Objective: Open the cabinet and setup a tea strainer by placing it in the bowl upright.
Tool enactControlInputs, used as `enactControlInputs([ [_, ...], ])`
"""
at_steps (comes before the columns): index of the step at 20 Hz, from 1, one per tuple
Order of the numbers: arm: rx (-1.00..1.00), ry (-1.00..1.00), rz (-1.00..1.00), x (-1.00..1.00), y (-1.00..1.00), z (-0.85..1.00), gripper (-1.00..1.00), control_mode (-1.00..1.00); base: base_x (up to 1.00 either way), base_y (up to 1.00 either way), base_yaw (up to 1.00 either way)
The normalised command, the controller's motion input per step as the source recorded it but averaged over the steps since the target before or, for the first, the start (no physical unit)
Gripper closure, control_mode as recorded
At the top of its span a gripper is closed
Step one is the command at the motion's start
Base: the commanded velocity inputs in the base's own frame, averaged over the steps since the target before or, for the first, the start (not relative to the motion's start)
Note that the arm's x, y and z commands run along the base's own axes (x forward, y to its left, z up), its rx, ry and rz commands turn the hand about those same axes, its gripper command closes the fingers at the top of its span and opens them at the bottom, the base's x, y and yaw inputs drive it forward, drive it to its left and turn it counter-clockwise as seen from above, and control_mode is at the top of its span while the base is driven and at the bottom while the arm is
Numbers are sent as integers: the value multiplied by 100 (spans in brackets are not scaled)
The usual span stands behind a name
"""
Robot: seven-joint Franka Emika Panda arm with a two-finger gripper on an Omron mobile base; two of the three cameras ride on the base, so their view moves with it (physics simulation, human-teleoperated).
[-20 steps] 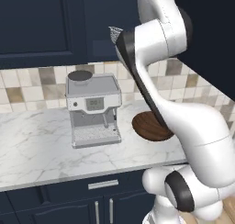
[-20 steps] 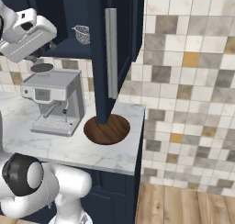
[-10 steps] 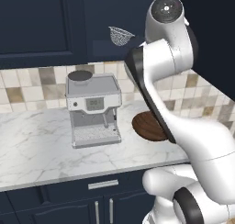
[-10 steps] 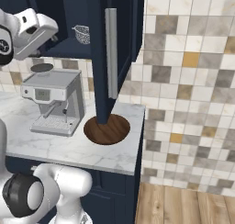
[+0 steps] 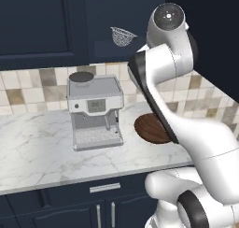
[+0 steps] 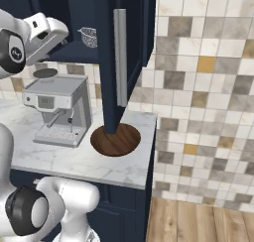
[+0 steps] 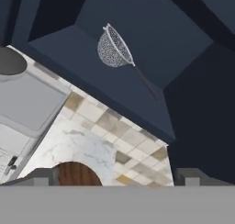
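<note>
The cabinet [image 6: 126,57] door stands open; the tea strainer [image 7: 114,47] lies on its shelf, at 12 o'clock from the bowl [image 6: 116,139] on the tabletop [image 5: 42,150]; I cannot tell whether the hand is spread; approach the thin handle squarely.

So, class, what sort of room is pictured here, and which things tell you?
A rendered home kitchen, most likely: a silver espresso machine stands on a white marble counter, under dark navy wall cabinets and a tiled backsplash.
</note>
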Motion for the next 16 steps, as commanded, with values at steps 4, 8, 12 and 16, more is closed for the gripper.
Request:
enactControlInputs([
  [4, 0, 4, 3, 52, 0, 0, -100, -100, 0, 0, 0],
  [8, -1, 13, 2, 61, 0, 0, -100, -100, 0, 0, 0],
  [12, -2, 11, 1, 60, 0, 10, -100, -100, 0, 0, 0],
  [16, -2, 2, 2, 57, 0, 9, -100, -100, 0, 0, 0],
])
